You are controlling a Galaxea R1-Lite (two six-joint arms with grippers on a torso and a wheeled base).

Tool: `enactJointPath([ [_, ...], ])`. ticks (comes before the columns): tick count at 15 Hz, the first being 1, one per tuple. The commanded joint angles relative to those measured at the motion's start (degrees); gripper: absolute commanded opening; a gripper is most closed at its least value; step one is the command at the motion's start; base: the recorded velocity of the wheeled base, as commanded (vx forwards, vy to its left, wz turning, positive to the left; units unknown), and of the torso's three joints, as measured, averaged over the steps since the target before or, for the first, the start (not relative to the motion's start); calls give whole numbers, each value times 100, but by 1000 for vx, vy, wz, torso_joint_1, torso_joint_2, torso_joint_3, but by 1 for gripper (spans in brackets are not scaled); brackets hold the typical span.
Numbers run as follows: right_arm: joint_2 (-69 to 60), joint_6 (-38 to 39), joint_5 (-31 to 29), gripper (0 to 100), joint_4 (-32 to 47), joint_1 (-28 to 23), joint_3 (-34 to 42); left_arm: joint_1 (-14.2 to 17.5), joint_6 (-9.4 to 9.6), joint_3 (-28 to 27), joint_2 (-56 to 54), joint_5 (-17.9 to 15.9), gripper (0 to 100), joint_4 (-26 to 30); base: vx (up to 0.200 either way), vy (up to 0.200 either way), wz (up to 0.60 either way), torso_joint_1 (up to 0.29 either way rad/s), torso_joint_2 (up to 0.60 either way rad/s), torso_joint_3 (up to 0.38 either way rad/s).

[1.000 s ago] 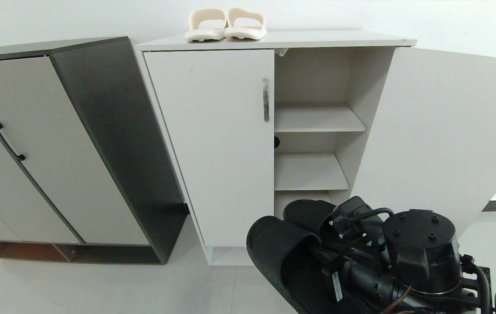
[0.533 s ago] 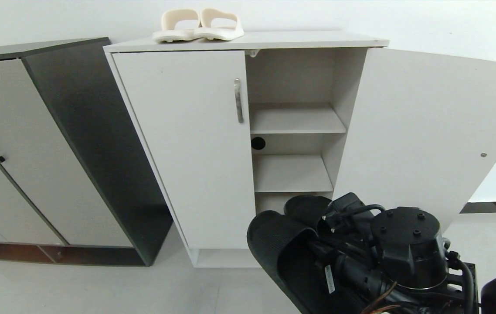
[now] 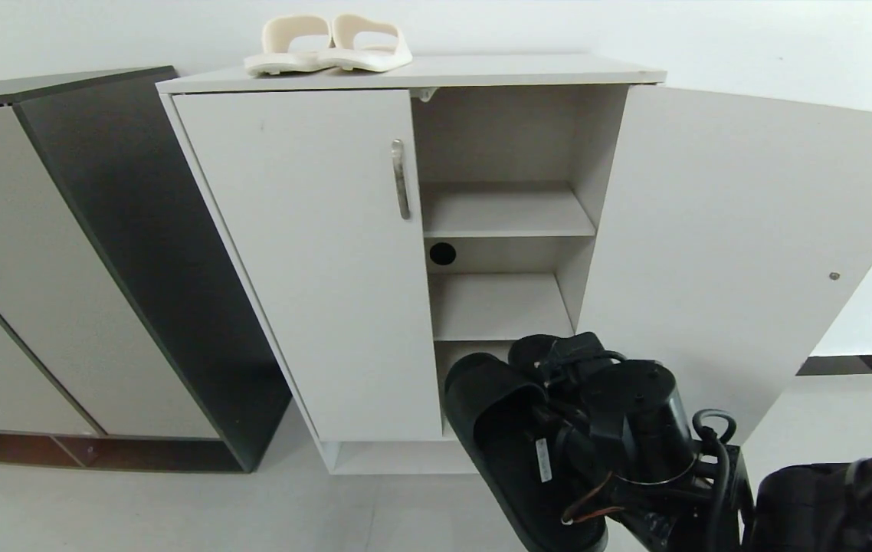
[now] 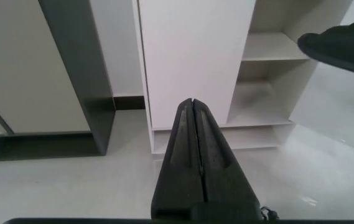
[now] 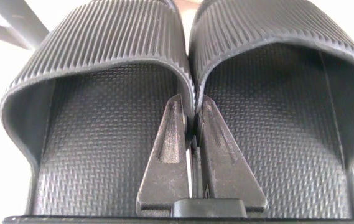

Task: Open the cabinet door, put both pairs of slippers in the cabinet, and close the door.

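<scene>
On top of the white cabinet point(image 3: 482, 70) sits the cream pair point(image 3: 329, 44), side by side, near the left end. Cabinet's left door point(image 3: 313, 261) is shut, with a metal handle point(image 3: 401, 179) at its inner edge. Right door point(image 3: 735, 230) is swung wide open. The open half shows the upper shelf point(image 3: 505, 215), the middle shelf point(image 3: 497, 307) and a low bay under it. A round dark hole point(image 3: 442, 254) is in the back panel between the two shelves. Dark cabinet point(image 3: 137, 230) stands just left of the white one, doors shut.

Black pair point(image 3: 505, 429) is off the floor, held in front of the open half. Its toes point at the low bay, below the middle shelf. Cannot tell whether the toes are past the cabinet's front edge.

Right gripper point(image 5: 191, 109) is clamped on the black pair. Its fingers point(image 5: 170, 143) are pinched on the two inner strap edges, which are pressed together, so both slippers hang side by side from it.

Left gripper point(image 4: 192, 106) has its fingers pressed together on nothing. It is well above the floor, pointing at the left door's base, well apart from the black pair.
</scene>
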Motion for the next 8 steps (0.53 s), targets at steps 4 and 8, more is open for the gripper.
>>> enactJointPath([
  [4,504,8,-18,0,-90,-88,-141,4,2,0,16,-2,0,0,0,0,0,0,0,0],
  [8,803,17,26,0,-204,-246,-299,4,11,0,16,-2,0,0,0,0,0,0,0,0],
])
